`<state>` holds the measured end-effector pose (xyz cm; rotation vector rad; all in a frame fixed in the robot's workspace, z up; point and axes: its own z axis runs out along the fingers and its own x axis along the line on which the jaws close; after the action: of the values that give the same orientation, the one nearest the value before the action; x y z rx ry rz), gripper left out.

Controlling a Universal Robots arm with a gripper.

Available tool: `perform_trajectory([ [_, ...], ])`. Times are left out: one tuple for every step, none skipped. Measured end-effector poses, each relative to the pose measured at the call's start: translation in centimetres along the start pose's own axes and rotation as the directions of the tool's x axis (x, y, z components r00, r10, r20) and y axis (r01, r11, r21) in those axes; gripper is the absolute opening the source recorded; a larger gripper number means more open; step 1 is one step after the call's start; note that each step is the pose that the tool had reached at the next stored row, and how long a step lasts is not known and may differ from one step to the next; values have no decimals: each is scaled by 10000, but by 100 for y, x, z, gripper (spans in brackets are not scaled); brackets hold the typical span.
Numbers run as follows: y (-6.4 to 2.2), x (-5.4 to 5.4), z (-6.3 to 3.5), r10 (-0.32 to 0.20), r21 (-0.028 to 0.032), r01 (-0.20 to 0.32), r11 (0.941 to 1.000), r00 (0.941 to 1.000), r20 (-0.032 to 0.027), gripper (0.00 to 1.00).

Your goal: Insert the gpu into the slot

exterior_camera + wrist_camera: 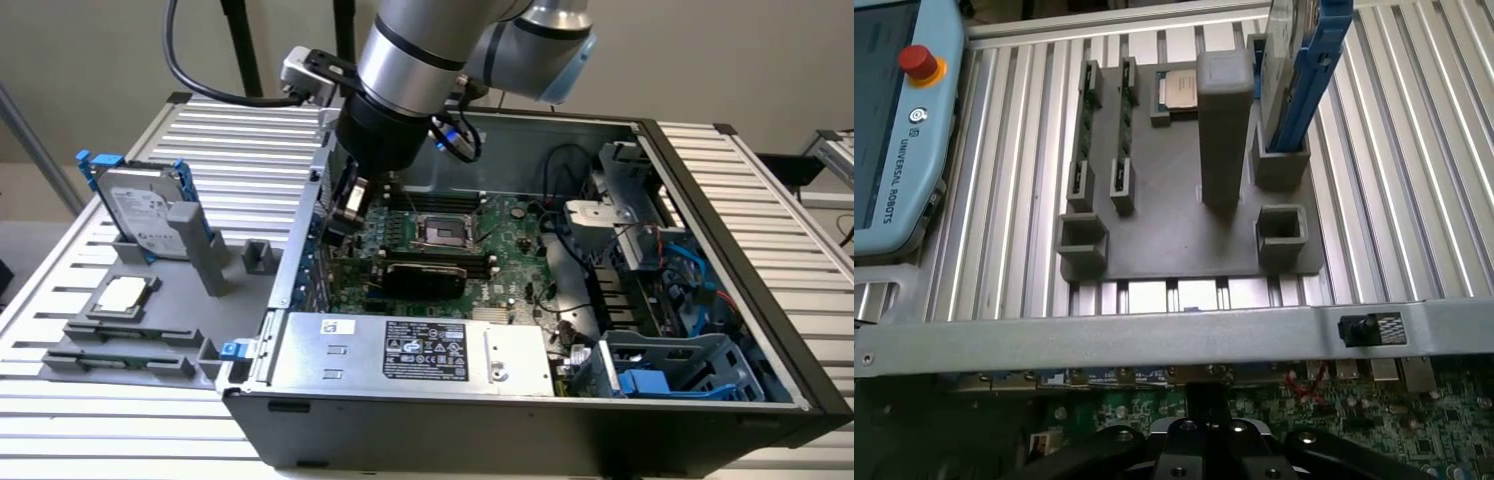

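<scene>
Inside the open computer case (694, 400), the gpu (424, 273) is a black rectangular card on the green circuit board (514, 235), just in front of the square CPU socket (441, 228). The blue slot is hidden, so I cannot tell whether the card is seated in it. My gripper (350, 205) hangs inside the case at the exterior view's left wall, left of the card and apart from it. In the wrist view the black linkage arms of the gripper (1206, 462) spread wide over the board edge, with nothing held.
A silver labelled power-supply box (414, 350) fills the case front. Left of the case a grey holder (1184, 230) carries a hard drive with blue rails (140, 210) and a loose CPU chip (123, 294). A teach pendant (894, 130) lies on the ribbed table. Cables crowd the case's right side.
</scene>
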<state>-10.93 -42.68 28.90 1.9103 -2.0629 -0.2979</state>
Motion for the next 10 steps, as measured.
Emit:
perform_trajectory([
  [1,-1,0,0,0,0,10000,10000,0,11],
  [2,-1,1,1,0,-1,10000,10000,0,11],
  [2,-2,2,2,0,-2,10000,10000,0,11],
  [1,-3,5,2,1,-2,10000,10000,-2,11],
  [1,-3,9,4,1,-4,10000,10000,-5,11],
  [0,-3,12,5,1,-5,10000,10000,-8,11],
  [-1,-4,16,6,1,-6,10000,10000,-12,11],
  [-2,-4,19,7,2,-7,10000,10000,-14,11],
  [-2,-4,21,8,1,-8,10000,10000,-17,11],
  [-2,-4,22,8,1,-8,10000,10000,-18,11],
])
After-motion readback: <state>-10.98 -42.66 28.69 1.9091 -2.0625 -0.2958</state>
